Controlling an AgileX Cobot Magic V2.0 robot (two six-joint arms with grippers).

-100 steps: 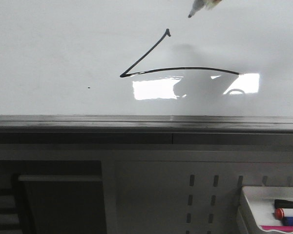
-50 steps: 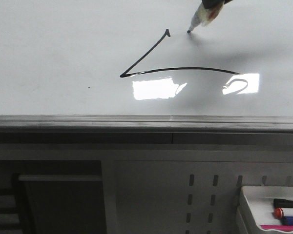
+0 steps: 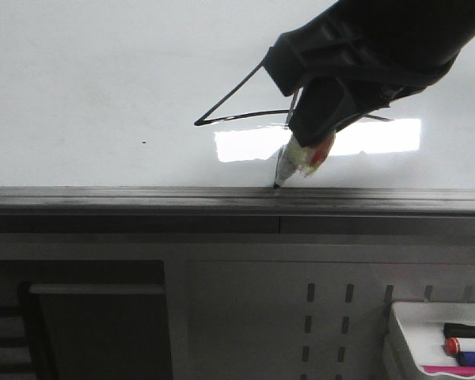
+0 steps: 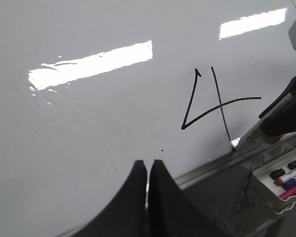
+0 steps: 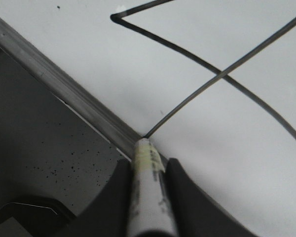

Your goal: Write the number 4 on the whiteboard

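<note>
1. We find the number 4 [image 4: 212, 101] drawn on the whiteboard [image 3: 103, 79], toward its near edge and right of the middle as the front view shows it. All three strokes are visible in the left wrist view: diagonal, long crossbar, slanted vertical running down to the grey frame [image 3: 142, 198].
2. The right gripper [image 5: 148, 173] is clamped around a marker [image 5: 148, 192], gripping the barrel a little behind the nib. The tip sits at the bottom of the vertical stroke, right against the frame edge.
3. The left gripper [image 4: 149, 170] has its fingers pressed together with nothing between them, hovering over bare board near the near edge, well apart from the figure.
4. Handling, as we judge it: the marker is light, stiff and smooth-barrelled, so it could slip or twist under side load; the present hold close to the nib looks right for control. The ink lines are fresh and probably smear if touched.
5. The board is glossy, hard and flat, throwing bright rectangular reflections; we expect low friction under the nib.
6. Room: the frame's raised lip stops any further travel downward; lifting straight off seems the clean exit.
7. A small white tray [image 3: 408, 332] with spare markers [image 3: 467, 347] sits below the board's near right corner. A tiny black dot [image 3: 144, 143] lies left of the figure.
</note>
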